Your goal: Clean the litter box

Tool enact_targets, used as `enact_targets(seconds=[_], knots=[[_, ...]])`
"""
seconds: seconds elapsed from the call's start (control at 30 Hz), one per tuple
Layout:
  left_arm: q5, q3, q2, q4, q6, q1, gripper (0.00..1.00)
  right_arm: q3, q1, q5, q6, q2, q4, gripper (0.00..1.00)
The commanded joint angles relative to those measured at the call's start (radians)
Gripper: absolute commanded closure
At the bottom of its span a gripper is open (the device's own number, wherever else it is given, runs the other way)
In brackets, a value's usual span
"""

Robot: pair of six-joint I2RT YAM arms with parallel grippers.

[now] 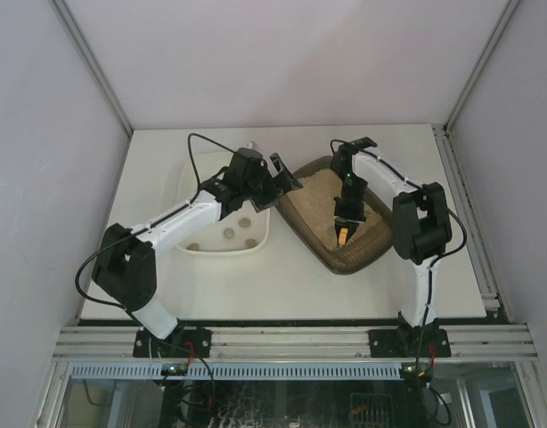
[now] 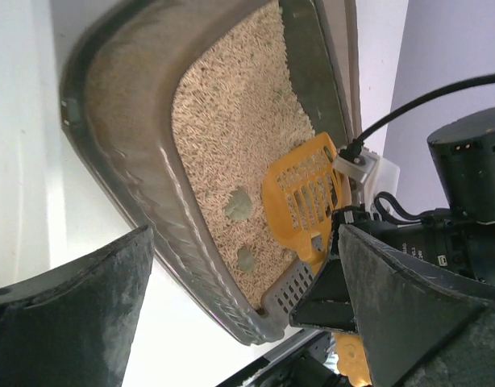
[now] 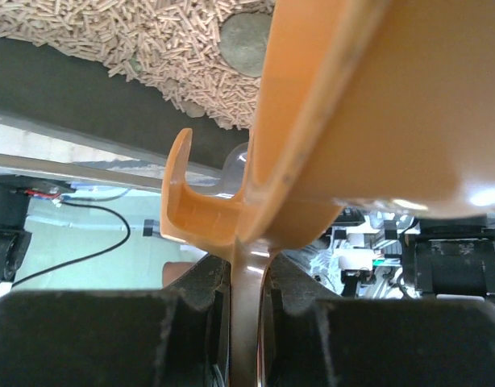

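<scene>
The dark brown-grey litter box (image 1: 371, 254) with beige litter sits at centre right, tilted diagonally; it also shows in the left wrist view (image 2: 135, 193). My right gripper (image 1: 345, 223) is shut on the handle of an orange slotted scoop (image 2: 304, 193), which is held above the litter at the box's near end; the handle shows in the right wrist view (image 3: 255, 234). Grey-green clumps (image 2: 238, 205) lie in the litter beside the scoop. My left gripper (image 1: 287, 178) is open and empty, by the box's far left rim.
A white tub (image 1: 224, 241) stands left of the litter box, under my left arm, with a few small clumps (image 1: 227, 234) inside. White walls enclose the table on three sides. A metal rail (image 1: 291, 339) runs along the near edge.
</scene>
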Motion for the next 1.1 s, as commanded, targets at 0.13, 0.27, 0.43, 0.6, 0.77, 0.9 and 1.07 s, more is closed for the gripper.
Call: enact_targets(seconds=[0.13, 0.27, 0.43, 0.6, 0.77, 0.9, 1.07], knots=[[0.009, 0.011, -0.048, 0.047, 0.006, 0.084, 0.00, 0.031, 0.023, -0.175, -0.014, 0.087, 0.055, 1.00], [0.012, 0.008, -0.056, 0.028, 0.018, 0.117, 0.01, 0.007, 0.032, -0.222, -0.015, 0.079, 0.059, 1.00], [-0.045, -0.026, -0.107, 0.027, 0.064, 0.120, 0.01, -0.037, 0.054, -0.278, -0.014, 0.063, 0.073, 1.00], [-0.081, -0.047, -0.137, 0.033, 0.086, 0.120, 0.01, -0.061, 0.055, -0.352, -0.013, 0.041, 0.086, 1.00], [-0.089, -0.044, -0.131, 0.025, 0.092, 0.120, 0.01, -0.091, 0.051, -0.460, -0.017, 0.025, 0.118, 1.00], [-0.089, -0.033, -0.122, 0.014, 0.097, 0.120, 0.01, -0.095, 0.048, -0.487, -0.018, 0.034, 0.130, 1.00], [-0.094, -0.025, -0.111, 0.010, 0.105, 0.120, 0.01, -0.066, 0.035, -0.456, -0.022, 0.069, 0.145, 1.00]])
